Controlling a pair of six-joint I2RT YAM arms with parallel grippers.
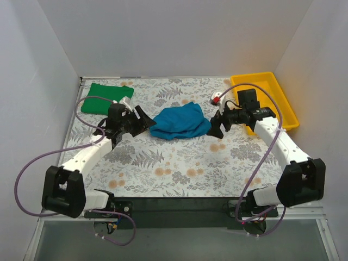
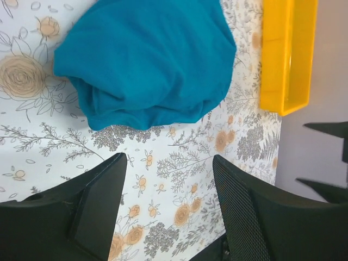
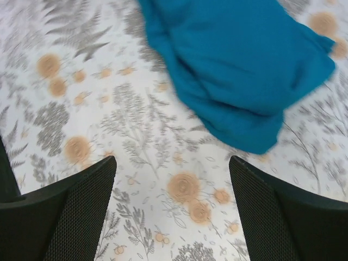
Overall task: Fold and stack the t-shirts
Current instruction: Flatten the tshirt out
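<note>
Two shirts lie on the table (image 1: 179, 163), well apart. We see the teal shirt (image 1: 180, 120) near the middle, toward the far edge, bunched into a rounded, creased heap with its layers doubled under along one side. The green shirt (image 1: 106, 98) lies flat, a tidy oblong, in the far left corner. The left gripper (image 1: 142, 120) and right gripper (image 1: 213, 126) flank the teal heap, each just beside it, jaws apart, holding nothing.

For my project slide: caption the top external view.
Open jaws flank the bunched teal t-shirt mid-table; green t-shirt lies folded far left, yellow tray far right.
</note>
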